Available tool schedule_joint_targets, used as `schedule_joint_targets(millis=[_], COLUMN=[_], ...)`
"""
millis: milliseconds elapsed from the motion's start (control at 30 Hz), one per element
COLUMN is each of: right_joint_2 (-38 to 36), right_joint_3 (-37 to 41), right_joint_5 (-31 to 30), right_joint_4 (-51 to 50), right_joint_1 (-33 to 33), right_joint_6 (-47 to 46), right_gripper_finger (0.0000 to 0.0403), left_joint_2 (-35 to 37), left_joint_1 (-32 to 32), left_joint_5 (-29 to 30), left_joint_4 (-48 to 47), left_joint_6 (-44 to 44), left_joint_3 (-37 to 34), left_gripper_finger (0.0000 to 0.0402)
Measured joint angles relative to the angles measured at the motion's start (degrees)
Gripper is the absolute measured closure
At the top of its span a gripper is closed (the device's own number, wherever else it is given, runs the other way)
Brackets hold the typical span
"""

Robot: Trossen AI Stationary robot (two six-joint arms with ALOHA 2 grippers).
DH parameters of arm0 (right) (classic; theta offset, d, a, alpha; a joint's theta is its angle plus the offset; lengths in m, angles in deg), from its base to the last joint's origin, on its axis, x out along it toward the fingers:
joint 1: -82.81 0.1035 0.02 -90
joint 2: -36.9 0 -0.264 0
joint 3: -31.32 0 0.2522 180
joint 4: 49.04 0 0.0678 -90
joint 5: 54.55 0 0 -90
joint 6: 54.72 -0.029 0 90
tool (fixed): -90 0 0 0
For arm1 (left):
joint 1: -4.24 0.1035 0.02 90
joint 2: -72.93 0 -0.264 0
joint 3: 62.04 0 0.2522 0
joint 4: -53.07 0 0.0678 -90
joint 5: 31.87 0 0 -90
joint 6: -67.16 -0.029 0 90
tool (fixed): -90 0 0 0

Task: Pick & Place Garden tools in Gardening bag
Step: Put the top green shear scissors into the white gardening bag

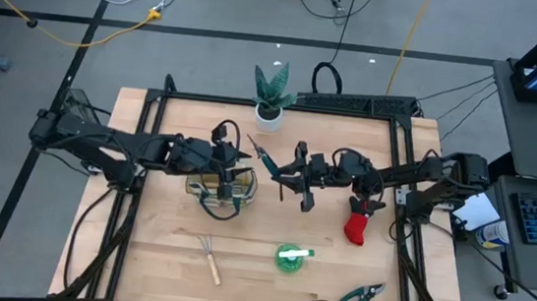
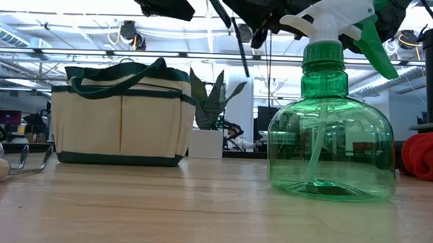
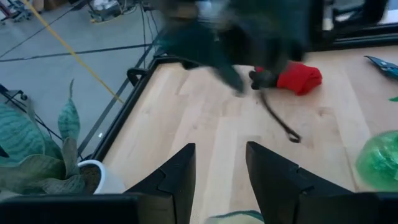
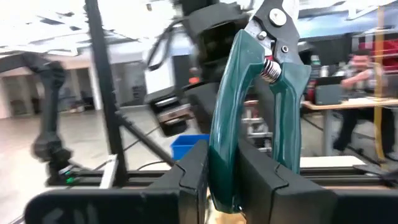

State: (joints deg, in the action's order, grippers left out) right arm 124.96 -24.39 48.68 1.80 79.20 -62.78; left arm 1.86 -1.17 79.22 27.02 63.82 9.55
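The cream gardening bag with green trim (image 1: 208,186) (image 2: 123,118) stands upright on the table, left of centre. My left gripper (image 1: 236,179) (image 3: 221,152) hovers over it, open, with nothing between the fingers. Just right of the bag, my right gripper (image 1: 285,180) (image 4: 226,155) is shut on teal-handled pruning shears (image 1: 264,158) (image 4: 261,93), held in the air. On the table lie a red glove (image 1: 360,225), a green spray bottle (image 1: 291,256) (image 2: 331,133), a wooden-handled mini rake (image 1: 209,259) and a second pair of shears (image 1: 361,298). My right gripper pinches one of the shears' two teal handles near its free end (image 4: 222,180) between its two fingers. The fingers come level from the table's right side and lie along the tool. The shears are lifted clear, blades (image 1: 255,147) pointing away from the gripper toward the bag.
A green plant in a white pot (image 1: 271,99) (image 3: 43,155) stands at the far edge behind the bag. A dark strap (image 3: 278,121) hangs below the right arm. A black frame (image 1: 283,104) rims the wooden table. There is bare wood between the bag and the near-edge tools.
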Motion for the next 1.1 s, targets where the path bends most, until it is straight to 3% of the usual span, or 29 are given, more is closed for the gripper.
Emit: schedule_joint_targets(millis=[267, 500, 700, 1100], right_joint_2=[0.0, 0.0, -0.01, -0.18], right_joint_3=[0.0, 0.0, 0.0, 0.04], right_joint_5=[0.54, 0.75, 4.81, 7.26], right_joint_4=[0.12, 0.28, 0.33, 1.81], right_joint_1=[0.7, 0.74, 0.76, 0.68], right_joint_6=[1.25, 1.25, 1.28, 2.58], right_gripper_finger=[0.0346, 0.0346, 0.0346, 0.0346], left_joint_2=[-0.92, -3.76, -5.32, -5.57], left_joint_1=[1.58, 3.53, 5.06, 5.77], left_joint_5=[-0.64, -11.76, -12.89, -23.22], left_joint_4=[3.63, 7.26, 10.42, 15.76], left_joint_6=[-5.19, -9.02, -9.0, -11.05], left_joint_3=[0.0, 0.0, 0.04, 0.02], left_gripper_finger=[0.0254, 0.0254, 0.0254, 0.0254])
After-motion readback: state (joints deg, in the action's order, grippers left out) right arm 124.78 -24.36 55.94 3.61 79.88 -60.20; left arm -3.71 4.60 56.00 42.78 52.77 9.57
